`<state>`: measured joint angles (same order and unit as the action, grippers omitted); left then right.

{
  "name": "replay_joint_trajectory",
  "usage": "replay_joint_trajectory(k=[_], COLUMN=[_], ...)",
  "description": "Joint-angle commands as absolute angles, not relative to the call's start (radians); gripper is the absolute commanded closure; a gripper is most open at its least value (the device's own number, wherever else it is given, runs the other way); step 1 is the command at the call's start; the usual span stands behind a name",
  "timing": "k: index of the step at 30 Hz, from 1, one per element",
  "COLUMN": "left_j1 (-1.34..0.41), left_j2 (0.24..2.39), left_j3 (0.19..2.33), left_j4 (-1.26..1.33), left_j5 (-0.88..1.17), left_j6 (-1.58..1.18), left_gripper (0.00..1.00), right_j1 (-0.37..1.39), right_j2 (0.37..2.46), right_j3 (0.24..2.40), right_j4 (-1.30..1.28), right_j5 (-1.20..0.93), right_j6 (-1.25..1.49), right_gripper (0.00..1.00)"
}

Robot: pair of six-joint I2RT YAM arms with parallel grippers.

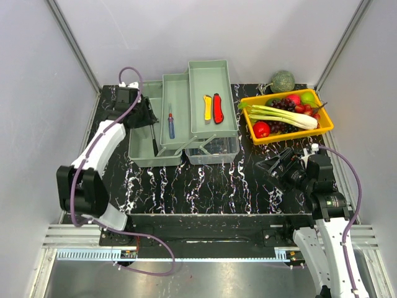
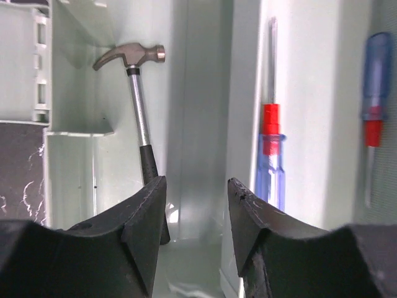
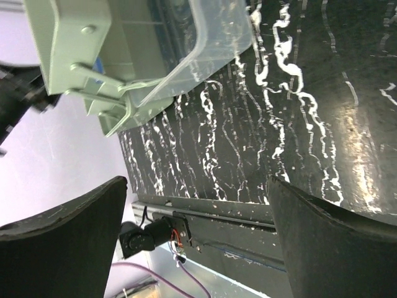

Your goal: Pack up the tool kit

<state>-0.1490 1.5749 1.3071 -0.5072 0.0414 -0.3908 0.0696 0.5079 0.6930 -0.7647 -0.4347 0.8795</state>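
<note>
The pale grey-green toolbox [image 1: 200, 84] stands folded out at the back of the table, its clear part [image 3: 214, 37] at the front. A yellow knife [image 1: 207, 107] and a red knife [image 1: 218, 107] lie in the top tray, and a blue-and-red screwdriver [image 1: 170, 125] lies in the middle tray. My left gripper [image 1: 146, 118] hangs above the low left compartment, open [image 2: 196, 189]. The hammer [image 2: 138, 93] lies on the floor there. Its black grip runs behind the left finger [image 2: 146, 211], not between the jaws. A screwdriver [image 2: 271, 124] shows to the right. My right gripper [image 1: 273, 166] is wide open over bare tabletop [image 3: 198, 186].
An orange-yellow tray [image 1: 291, 138] of fruit and vegetables sits at the back right, with a round green melon [image 1: 283, 81] behind it. Grey walls close in the left, the right and the back. A metal rail [image 1: 205, 248] runs along the near edge between the arm bases.
</note>
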Motion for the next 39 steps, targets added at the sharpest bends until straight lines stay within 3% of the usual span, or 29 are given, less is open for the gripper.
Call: replay_joint_trajectory(k=[1,5,10,14,18,21,26,31,39], left_j1=[-0.144,-0.144,-0.144,-0.146,-0.144,-0.144,-0.146,-0.146,-0.144], left_j2=[1.433,1.339,1.214,1.123,1.071,1.046,1.02,1.019,1.025], left_j3=[1.351,1.348,1.272,1.177,1.128,1.089,1.043,1.043,1.051], left_j4=[-0.532,-0.557,-0.557,-0.497,-0.492,-0.466,-0.439,-0.439,-0.457], left_j5=[0.005,0.043,0.122,0.279,0.308,0.313,0.308,0.308,0.302], left_j6=[-0.406,-0.397,-0.412,-0.41,-0.356,-0.316,-0.311,-0.31,-0.308], left_gripper=[0.52,0.51,0.41,0.27,0.13,0.05,0.03,0.02,0.02], right_j1=[0.075,0.075,0.074,0.072,0.072,0.066,0.006,-0.178,-0.31], right_j2=[0.505,0.515,0.574,0.656,0.814,1.033,1.323,1.411,1.584], right_j3=[0.692,0.695,0.67,0.664,0.725,0.839,0.982,0.997,1.054], right_j4=[-0.824,-0.905,-0.94,-0.853,-0.781,-0.782,-0.79,-0.678,-0.532], right_j5=[-0.295,-0.089,0.246,0.383,0.459,0.465,0.433,0.318,0.169], right_j6=[0.911,0.948,1.081,1.152,1.143,1.108,1.06,1.034,0.953], right_gripper=[0.01,0.01,0.01,0.01,0.01,0.01,0.01,0.14,0.31])
